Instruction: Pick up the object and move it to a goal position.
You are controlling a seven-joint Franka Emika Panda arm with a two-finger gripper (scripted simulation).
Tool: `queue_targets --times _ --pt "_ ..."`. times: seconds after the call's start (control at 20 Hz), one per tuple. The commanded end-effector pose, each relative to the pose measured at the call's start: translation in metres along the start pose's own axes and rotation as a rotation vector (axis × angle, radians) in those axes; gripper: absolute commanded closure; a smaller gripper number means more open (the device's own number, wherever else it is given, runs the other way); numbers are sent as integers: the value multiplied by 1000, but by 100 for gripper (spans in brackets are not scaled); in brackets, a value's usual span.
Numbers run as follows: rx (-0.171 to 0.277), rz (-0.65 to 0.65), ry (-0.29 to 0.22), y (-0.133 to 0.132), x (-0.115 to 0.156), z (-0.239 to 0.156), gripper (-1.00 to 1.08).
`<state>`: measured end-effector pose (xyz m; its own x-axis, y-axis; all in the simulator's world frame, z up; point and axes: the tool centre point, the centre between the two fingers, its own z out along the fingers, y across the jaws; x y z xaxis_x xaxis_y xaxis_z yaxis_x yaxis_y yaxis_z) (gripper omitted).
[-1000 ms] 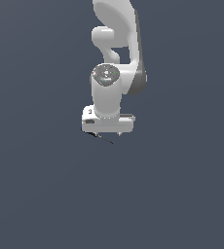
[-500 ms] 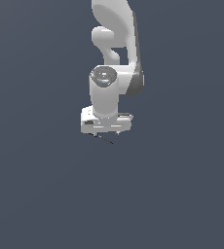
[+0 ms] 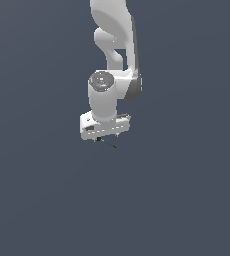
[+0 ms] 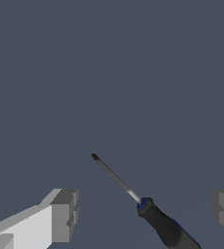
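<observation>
Below the white arm, the gripper is spread wide, touching nothing. Between its fingers lies the object, a thin dark-handled rod, lying diagonally, tip pointing away from the handle.

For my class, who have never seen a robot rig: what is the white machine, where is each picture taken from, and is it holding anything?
These are simulator renders, not photographs. The white machine is a robot arm. The exterior view shows it from off the arm, reaching down over a plain dark surface. Its grasping part, the end effector, is at the bottom. The wrist view comes from a camera on the arm itself: the two grey blocks are its fingers, standing wide apart. Between them lies a small screwdriver-like object, with a thin shaft and a dark handle. The fingers do not touch it, so nothing is held yet.
</observation>
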<state>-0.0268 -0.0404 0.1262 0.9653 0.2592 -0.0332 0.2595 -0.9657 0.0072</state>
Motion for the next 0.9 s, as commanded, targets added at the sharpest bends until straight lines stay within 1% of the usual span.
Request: queue_targets --times 0.0,0.85 --pt "0 -60 2 3 -5 5 -92" --pt "-3 -471 17 20 -43 40 -92"
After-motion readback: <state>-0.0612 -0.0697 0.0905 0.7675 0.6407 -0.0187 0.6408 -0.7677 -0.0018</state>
